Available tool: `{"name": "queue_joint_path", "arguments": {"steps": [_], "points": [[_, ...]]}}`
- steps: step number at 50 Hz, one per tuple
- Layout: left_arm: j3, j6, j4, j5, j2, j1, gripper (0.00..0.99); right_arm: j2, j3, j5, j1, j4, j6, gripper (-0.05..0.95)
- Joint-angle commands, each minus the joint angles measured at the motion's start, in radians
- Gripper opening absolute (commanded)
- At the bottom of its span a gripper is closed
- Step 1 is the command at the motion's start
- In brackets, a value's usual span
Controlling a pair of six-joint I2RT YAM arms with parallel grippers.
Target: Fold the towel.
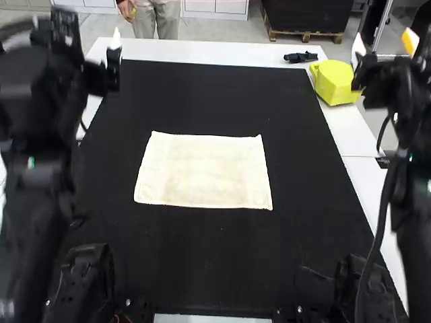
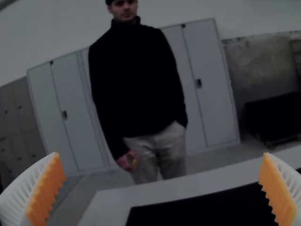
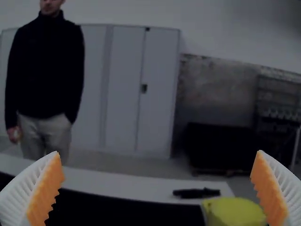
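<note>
High view: yellow object and black item on white tabletop, left hand and right hand agape.

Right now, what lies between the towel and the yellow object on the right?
In the high view, a bare stretch of the black mat lies between the towel and the yellow object.

Your towel was creamy white, a bit more tan in the middle and paler near its edges. You had a plain black mat under it, on a white counter. The chunky thing was bright yellow, and the small thing was black. Your fingers were white, with orange pads.
</note>
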Motion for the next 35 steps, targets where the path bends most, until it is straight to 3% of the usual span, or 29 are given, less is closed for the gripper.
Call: {"name": "queue_joint_path", "arguments": {"steps": [1, 9, 16, 21, 28, 35], "points": [[0.068, 0.031, 0.008, 0.027, 0.135, -0.001, 0.967, 0.136, 0.069, -0.058, -0.013, -0.02, 0.016, 0.91], [0.11, 0.09, 0.05, 0.066, 0.298, -0.001, 0.967, 0.323, 0.106, -0.145, -0.002, -0.028, -0.098, 0.91], [0.122, 0.161, 0.09, 0.076, 0.447, -0.02, 0.967, 0.509, 0.147, -0.128, 0.032, -0.005, -0.173, 0.91], [0.124, 0.216, 0.15, 0.018, 0.56, -0.06, 0.967, 0.634, 0.164, -0.092, 0.078, 0.029, -0.211, 0.92], [0.119, 0.222, 0.203, -0.007, 0.628, -0.123, 0.967, 0.733, 0.17, -0.059, 0.137, 0.07, -0.234, 0.91], [0.101, 0.287, 0.231, -0.028, 0.66, -0.173, 0.967, 0.818, 0.155, -0.035, 0.202, 0.107, -0.285, 0.91]]}}
